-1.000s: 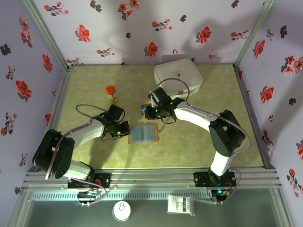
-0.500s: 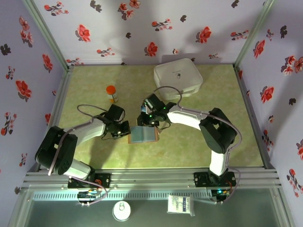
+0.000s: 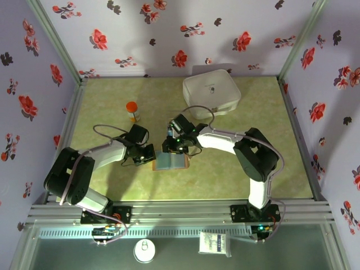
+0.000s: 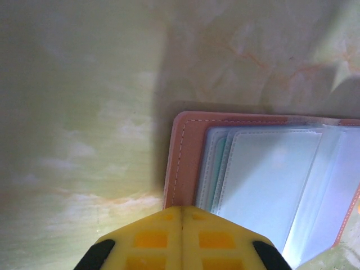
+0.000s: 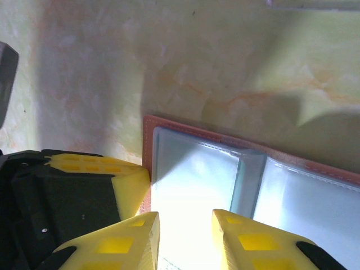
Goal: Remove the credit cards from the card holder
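The card holder (image 3: 171, 161) lies open on the table, tan leather with clear blue-grey sleeves (image 4: 264, 180). A teal edge (image 4: 212, 169) shows inside the sleeves; I cannot tell whether it is a card. A small blue card (image 3: 169, 133) seems to lie on the table just behind the holder, partly hidden by my right arm. My left gripper (image 4: 181, 211) is shut, its tips resting on the holder's brown left border (image 3: 148, 153). My right gripper (image 5: 185, 222) hangs open over the left sleeve (image 5: 194, 180), nothing between its fingers (image 3: 174, 145).
A white rounded case (image 3: 211, 93) stands at the back right. An orange-capped bottle (image 3: 131, 111) stands at the back left. Flowered walls close in three sides of the table.
My right gripper has moved left and nearer, down over the open holder, and its jaws have widened. The left gripper has stayed shut on the holder's edge.
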Motion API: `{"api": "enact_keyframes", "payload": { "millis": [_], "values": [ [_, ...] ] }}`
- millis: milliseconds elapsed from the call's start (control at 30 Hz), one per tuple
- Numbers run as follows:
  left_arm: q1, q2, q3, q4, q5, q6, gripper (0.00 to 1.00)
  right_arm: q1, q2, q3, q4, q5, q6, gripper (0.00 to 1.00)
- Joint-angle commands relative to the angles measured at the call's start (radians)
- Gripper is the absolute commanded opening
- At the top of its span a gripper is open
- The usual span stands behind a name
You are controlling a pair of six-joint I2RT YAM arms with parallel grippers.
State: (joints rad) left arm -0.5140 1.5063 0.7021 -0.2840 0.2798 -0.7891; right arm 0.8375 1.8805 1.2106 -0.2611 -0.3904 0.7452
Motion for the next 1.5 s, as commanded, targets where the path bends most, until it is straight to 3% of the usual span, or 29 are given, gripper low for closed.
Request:
{"api": "enact_keyframes", "payload": {
  "millis": [0,300,1467],
  "values": [
    [0.012,0.014,0.001,-0.009,0.010,0.026,0.00,0.016,0.026,-0.008,-0.012,-0.023,0.023,0.31],
    [0.014,0.015,-0.006,-0.013,0.009,0.026,0.00,0.043,0.050,-0.005,-0.004,-0.029,0.042,0.26],
    [0.021,0.031,0.006,-0.033,0.006,0.037,0.00,0.037,0.023,-0.038,-0.107,0.101,-0.003,0.26]
  ]
}}
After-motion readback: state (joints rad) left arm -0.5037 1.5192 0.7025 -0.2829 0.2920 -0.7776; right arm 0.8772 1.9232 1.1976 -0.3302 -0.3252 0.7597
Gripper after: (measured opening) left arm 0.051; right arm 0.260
